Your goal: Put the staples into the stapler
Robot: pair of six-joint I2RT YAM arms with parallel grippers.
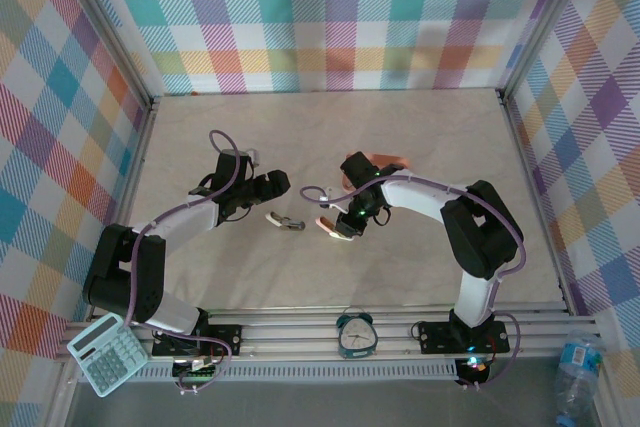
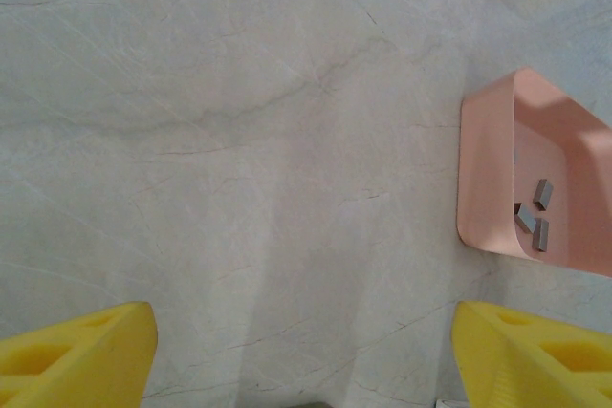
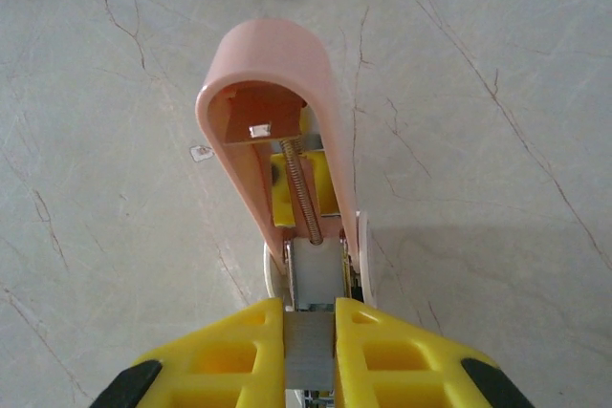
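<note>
The right gripper [image 3: 309, 324] is holding a short grey strip of staples. Its yellow fingers [image 3: 382, 355] are clenching it over the base of a small pink plastic stapler. The pink top is standing swung up and away from the wrist, so the spring and the inside of the cover are showing. That pose is probably deliberate: the raised top is leaving the channel free and facing upward, ready to take the strip.

In the overhead view this stapler [image 1: 328, 228] is lying on the pale marbled counter [image 1: 450, 127], at the tip of the right gripper [image 1: 345, 220]. Just to its left, a second small stapler, dark and white [image 1: 285, 220], is lying flat on the counter, apart from both arms.

The other staples [image 2: 533, 209], a few short grey metal strips, are lying loose in a shallow pink plastic tray [image 2: 478, 169]. That tray [image 1: 390, 160] is sitting just beyond the pink stapler, on its far side, partly behind the right arm.

The left gripper [image 2: 306, 351] is hovering to the left of the pink stapler and slightly beyond it [image 1: 275, 184]. Its fingers [image 2: 76, 355] are spread wide and grasping nothing, with bare counter between them. The left wrist camera is catching the tray at its right edge, but the left arm is holding still. No strip is in the stapler yet as far as I can judge, but loading is well under way.

The strips are tiny, so seating one cleanly in the channel will likely be the hard part.
</note>
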